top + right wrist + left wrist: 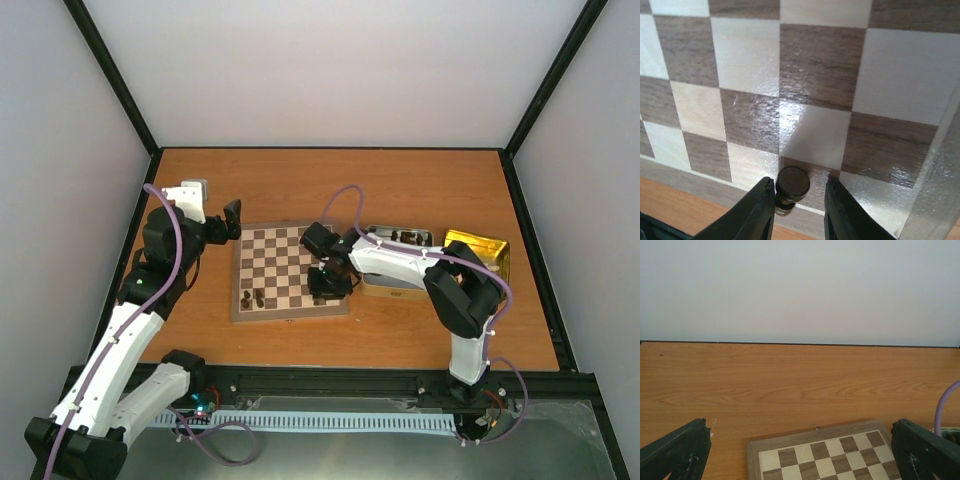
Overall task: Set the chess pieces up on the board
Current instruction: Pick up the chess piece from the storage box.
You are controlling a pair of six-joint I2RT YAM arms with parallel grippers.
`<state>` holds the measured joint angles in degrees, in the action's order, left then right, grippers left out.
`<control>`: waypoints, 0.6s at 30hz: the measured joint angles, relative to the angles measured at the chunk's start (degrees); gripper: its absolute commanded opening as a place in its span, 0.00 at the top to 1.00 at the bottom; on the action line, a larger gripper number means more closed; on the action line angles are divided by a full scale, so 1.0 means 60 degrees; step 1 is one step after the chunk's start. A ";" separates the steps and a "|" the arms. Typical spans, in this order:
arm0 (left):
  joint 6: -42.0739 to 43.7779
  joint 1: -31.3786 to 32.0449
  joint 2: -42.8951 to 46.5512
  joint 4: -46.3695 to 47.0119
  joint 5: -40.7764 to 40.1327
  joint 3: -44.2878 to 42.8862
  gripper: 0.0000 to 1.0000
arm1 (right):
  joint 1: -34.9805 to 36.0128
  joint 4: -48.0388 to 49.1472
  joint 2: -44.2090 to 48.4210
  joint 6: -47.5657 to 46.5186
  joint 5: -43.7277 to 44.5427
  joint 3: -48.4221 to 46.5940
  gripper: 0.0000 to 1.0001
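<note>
The board [290,270] lies mid-table with two dark brown chess pieces [254,297] near its front left corner. My right gripper [328,283] hangs over the board's front right part. In the right wrist view the gripper [800,194] is open around one upright dark piece [792,181] that stands on an edge-row square of the board [815,75]. The piece touches the left finger [757,210], and a gap separates it from the right finger. My left gripper [232,218] is open and empty above the table, left of the board's far left corner [825,452].
A silver tin [372,285] with several dark pieces [408,238] stands right of the board. A gold tin [482,250] stands further right. A purple cable [345,205] loops above the right arm. Black frame rails edge the table.
</note>
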<state>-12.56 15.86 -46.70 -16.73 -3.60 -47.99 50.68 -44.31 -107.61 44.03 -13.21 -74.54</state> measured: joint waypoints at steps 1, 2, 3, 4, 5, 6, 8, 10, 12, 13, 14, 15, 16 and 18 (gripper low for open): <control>-0.0004 0.0000 0.0000 0.0000 -0.0004 0.0000 0.00 | 0.0018 0.0007 0.0000 0.0007 0.0047 -0.0004 0.73; 0.0000 0.0000 0.0000 0.0004 -0.0004 0.0007 0.00 | 0.0022 0.0011 -0.0004 0.0029 0.0109 -0.0007 0.74; 0.0000 0.0000 0.0000 0.0004 -0.0007 0.0015 0.00 | 0.0025 0.0022 -0.0007 0.0073 0.0178 -0.0015 0.74; 0.0000 0.0000 0.0000 0.0007 -0.0007 0.0029 0.00 | 0.0025 0.0029 -0.0018 0.0106 0.0229 -0.0026 0.75; 0.0000 0.0000 0.0000 0.0011 -0.0007 0.0051 0.00 | 0.0036 0.0033 -0.0029 0.0142 0.0284 -0.0044 0.76; 0.0000 0.0000 0.0000 0.0007 -0.0007 0.0069 0.00 | 0.0047 0.0036 -0.0047 0.0175 0.0335 -0.0069 0.77; 0.0000 0.0000 -0.0007 0.0000 0.0029 0.0084 0.00 | 0.0084 0.0066 -0.0095 0.0259 0.0415 -0.0127 0.78; 0.0000 0.0000 -0.0011 0.0004 0.0080 0.0084 0.00 | 0.0131 0.0117 -0.0149 0.0390 0.0474 -0.0186 0.78; 0.0000 0.0000 -0.0011 0.0004 0.0142 0.0087 0.00 | 0.0182 0.0200 -0.0182 0.0492 0.0525 -0.0208 0.82; 0.0000 0.0000 -0.0011 0.0004 0.0171 0.0087 0.00 | 0.0204 0.0251 -0.0200 0.0561 0.0550 -0.0215 0.84; 0.0000 0.0000 -0.0011 0.0004 0.0193 0.0087 0.00 | 0.0219 0.0284 -0.0215 0.0619 0.0565 -0.0229 0.86; 0.0000 0.0000 -0.0011 0.0004 0.0219 0.0087 0.00 | 0.0229 0.0321 -0.0226 0.0663 0.0583 -0.0240 0.89; 0.0000 0.0000 -0.0011 0.0004 0.0248 0.0087 0.00 | 0.0237 0.0353 -0.0237 0.0688 0.0597 -0.0248 0.89; 0.0000 0.0000 -0.0011 0.0004 0.0284 0.0087 0.00 | 0.0248 0.0444 -0.0237 0.0790 0.0623 -0.0248 0.90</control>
<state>-12.56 15.86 -46.76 -16.71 -1.89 -47.46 52.16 -41.65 -109.03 48.77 -9.47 -76.03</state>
